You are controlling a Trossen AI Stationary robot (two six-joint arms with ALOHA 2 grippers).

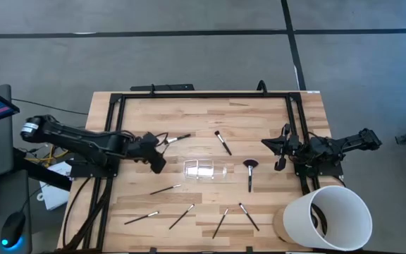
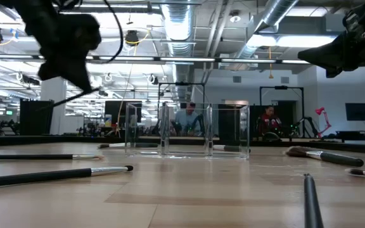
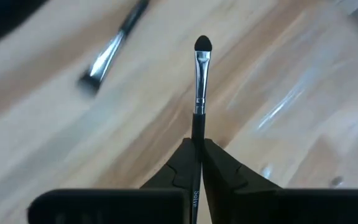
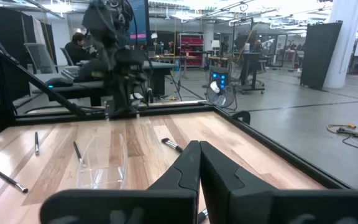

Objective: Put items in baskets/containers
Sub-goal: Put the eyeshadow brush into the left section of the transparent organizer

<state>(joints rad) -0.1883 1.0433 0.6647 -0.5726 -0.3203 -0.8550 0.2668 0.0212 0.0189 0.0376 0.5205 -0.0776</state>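
Here, along the near edge of the pale wooden slatted table (image 1: pixel 210 120), we see loose thin dark-handled makeup brushes (image 1: pixel 182 216) lying scattered, none yet contained, and at the near right stands the large white cylindrical bucket (image 1: pixel 328 215), which is not where they belong. Nearer the middle sits the small clear plastic rectangular tray (image 1: pixel 207 169), with the fan-headed dark brush (image 1: pixel 250 172) lying just to its right.

To the tray's left, above the table, we find the left gripper (image 3: pixel 197 152) with its jaws clamped on the handle of a slim silver-ferruled brush with a small dark rounded tip (image 3: pixel 201 68), which juts forward well beyond the fingers. Our worry starts there: the hold sits on the handle near the ferrule, so the brush may pivot or slip as the arm swings. The tray looks longer than the brush, but a crosswise release could leave it bridging the rim and tipping out, and a low approach could knock the light tray sideways. Its clear walls are also hard to judge.

At the far right edge, the right gripper (image 4: pixel 199 155) waits with jaws together on nothing, well apart from the tray. Farther back lies another brush (image 1: pixel 223 142).
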